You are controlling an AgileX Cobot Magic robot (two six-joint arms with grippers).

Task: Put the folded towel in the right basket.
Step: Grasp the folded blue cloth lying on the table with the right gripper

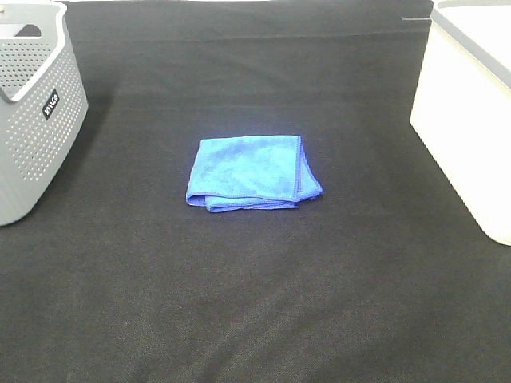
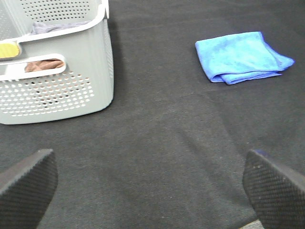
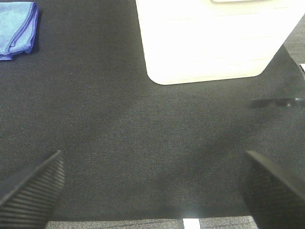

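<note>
Quick look from the remote station: the folded towel (image 1: 253,173) is blue and sits flat in the middle of the black tabletop (image 1: 255,311), not in either basket and well apart from both. On the high cam the grey basket (image 1: 36,112) is at about 10 o'clock from the towel and the white basket (image 1: 467,120) at about 2 o'clock, both cut off by the frame edges. The left wrist cam sees into the grey one a bit. There's a brownish cloth (image 2: 44,64) showing through the handle slot, something greyish (image 2: 57,27) by the rim, and a yellow bit (image 2: 8,49) I can't identify. The white basket is just a blown-out wall in every view, so I can't tell what's inside it. The grey basket has a small black label (image 1: 50,104), too small for me to read. The left gripper (image 2: 152,191) has its pads (image 2: 28,188) spread wide over bare cloth, pinching nothing, and the right gripper (image 3: 152,191) is the same, fingers (image 3: 33,191) wide apart near the white basket. Only the fingertips show on both wrist cams, and neither arm appears on the high cam.
</note>
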